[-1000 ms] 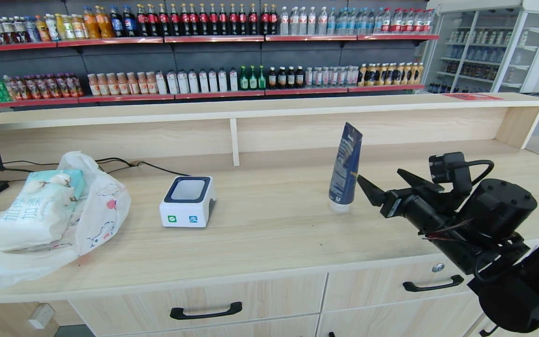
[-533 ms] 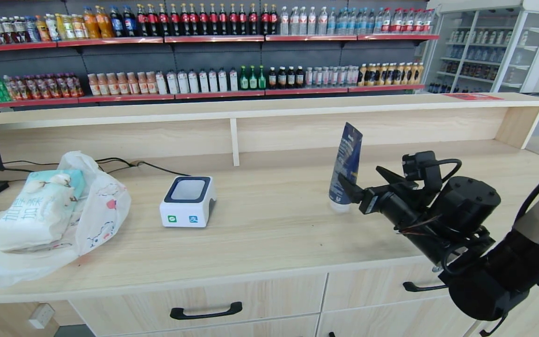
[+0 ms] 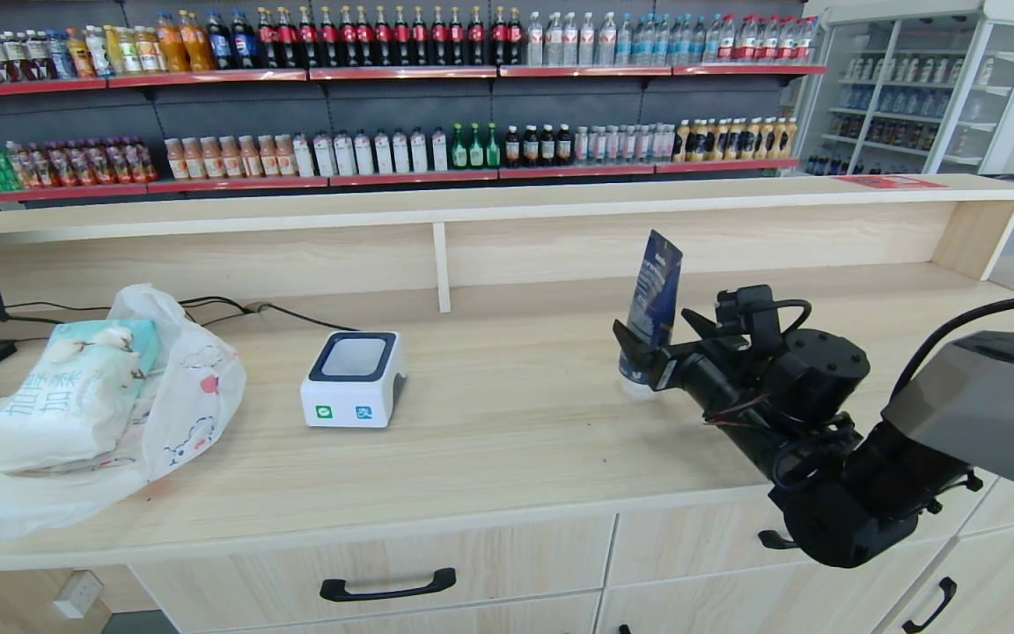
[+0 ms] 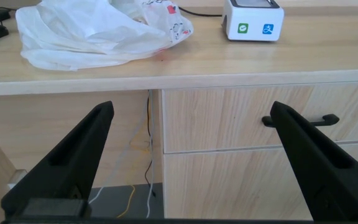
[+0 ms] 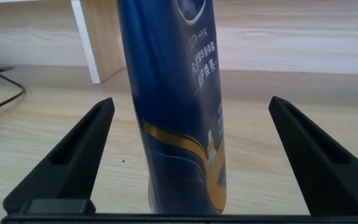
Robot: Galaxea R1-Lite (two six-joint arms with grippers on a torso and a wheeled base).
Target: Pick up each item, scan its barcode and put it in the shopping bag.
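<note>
The blue tube [image 3: 650, 304] stands upright on its cap on the right part of the wooden counter [image 3: 507, 440], well apart from the white scanner [image 3: 354, 379] at the middle. The right gripper [image 3: 655, 324] is level with the tube's lower half, its jaws spread wide with one finger on each side of the tube; in the right wrist view the tube [image 5: 173, 106] stands between the fingers [image 5: 73, 162] with a gap on both sides, so nothing is gripped. The white shopping bag [image 3: 181, 396] lies on the counter's left end with a tissue pack [image 3: 76, 387] inside it. The left gripper [image 4: 191, 106] hangs low in front of the drawer fronts [image 4: 229, 124], its jaws also wide apart and empty
</note>
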